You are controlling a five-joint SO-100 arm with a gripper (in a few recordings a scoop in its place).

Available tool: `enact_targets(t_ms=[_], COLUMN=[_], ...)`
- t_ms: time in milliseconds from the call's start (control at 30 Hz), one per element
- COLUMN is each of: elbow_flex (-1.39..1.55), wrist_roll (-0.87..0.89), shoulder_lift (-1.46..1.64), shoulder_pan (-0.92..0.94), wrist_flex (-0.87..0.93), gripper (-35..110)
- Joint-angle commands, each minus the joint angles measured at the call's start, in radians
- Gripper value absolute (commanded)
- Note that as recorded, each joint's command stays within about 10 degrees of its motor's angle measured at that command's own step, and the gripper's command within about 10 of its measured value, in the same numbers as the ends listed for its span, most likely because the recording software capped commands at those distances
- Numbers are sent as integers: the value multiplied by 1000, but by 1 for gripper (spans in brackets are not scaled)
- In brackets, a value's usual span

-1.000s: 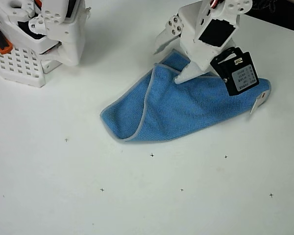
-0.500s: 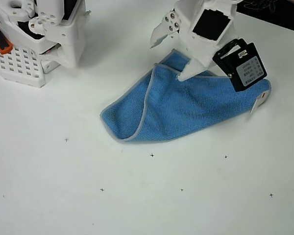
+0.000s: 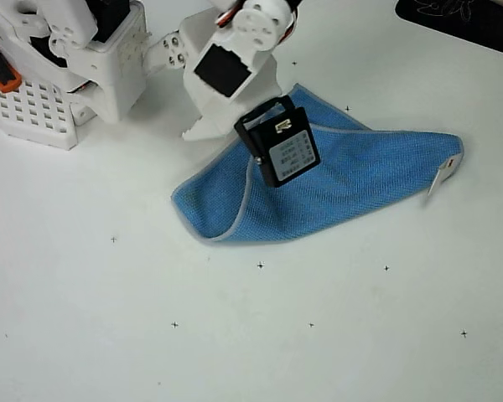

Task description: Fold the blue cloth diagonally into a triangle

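The blue cloth (image 3: 335, 180) was left folded on the table (image 3: 109, 335), the empty claw (image 3: 184, 92) held apart beside it

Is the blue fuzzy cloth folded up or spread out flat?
Folded. The blue microfibre cloth lies doubled into a rough triangle on the white table, its pale grey edge curving across the top layer.

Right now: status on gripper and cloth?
Gripper open, empty, left of the blue cloth. Cloth folded, rough triangle, flat on table. Nothing in the way.
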Motion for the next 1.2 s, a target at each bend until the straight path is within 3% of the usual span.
enact_targets(t_ms=[0,133,667,900,1167], elbow_flex=[94,138,224,259,267], wrist_roll=[-89,-172,-78,-78,-21], shoulder_lift=[171,303,934,977,1126], shoulder_pan=[97,196,442,560,568], wrist_flex=[110,115,97,95,98], gripper=[40,37,33,23,20])
